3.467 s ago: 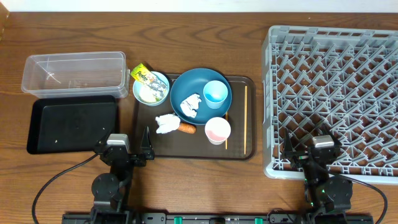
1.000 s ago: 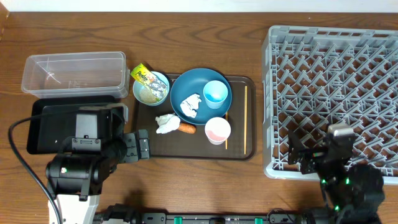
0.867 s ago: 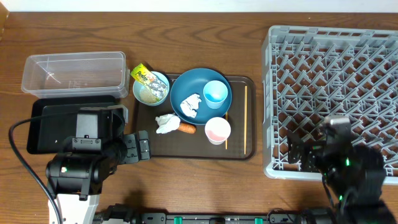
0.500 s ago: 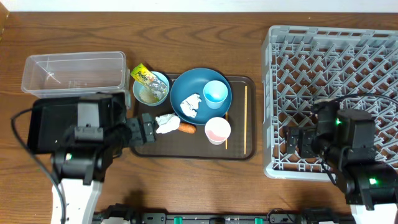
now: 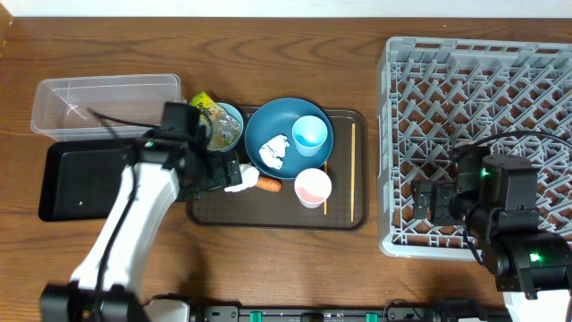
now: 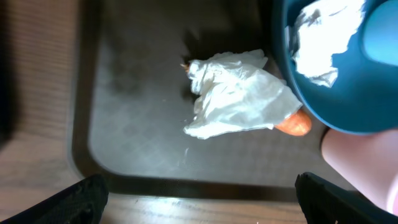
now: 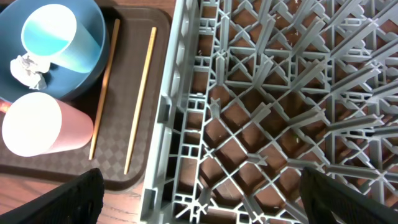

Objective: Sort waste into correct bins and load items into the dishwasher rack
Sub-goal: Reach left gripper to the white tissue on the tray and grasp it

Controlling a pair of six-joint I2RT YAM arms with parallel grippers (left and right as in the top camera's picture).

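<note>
A tissue wad (image 5: 239,177) and an orange carrot (image 5: 269,185) lie on the brown serving tray. My left gripper (image 5: 228,172) is open and empty just left of the wad. In the left wrist view the wad (image 6: 236,102) lies ahead of the jaws (image 6: 199,205), with the carrot (image 6: 295,123) behind it. The blue dish (image 5: 288,134) holds another tissue (image 5: 273,150) and the light-blue cup (image 5: 310,134). The pink cup (image 5: 313,186), chopsticks (image 5: 353,170), the pale-blue bowl with rice (image 5: 219,127) and the yellow wrapper (image 5: 204,105) are nearby. My right gripper (image 5: 429,204) is open and empty over the dishwasher rack (image 5: 483,134).
The clear tub (image 5: 105,105) and the black tray (image 5: 89,179) sit at the left, partly under my left arm. The brown serving tray (image 5: 340,215) lies in the middle. In the right wrist view the rack's wall (image 7: 165,124) stands between my jaws (image 7: 199,205) and the chopsticks (image 7: 140,99).
My left arm has moved a little to the right and down toward the tissue wad on the brown tray. My right gripper has stayed over the rack's front-left part.
</note>
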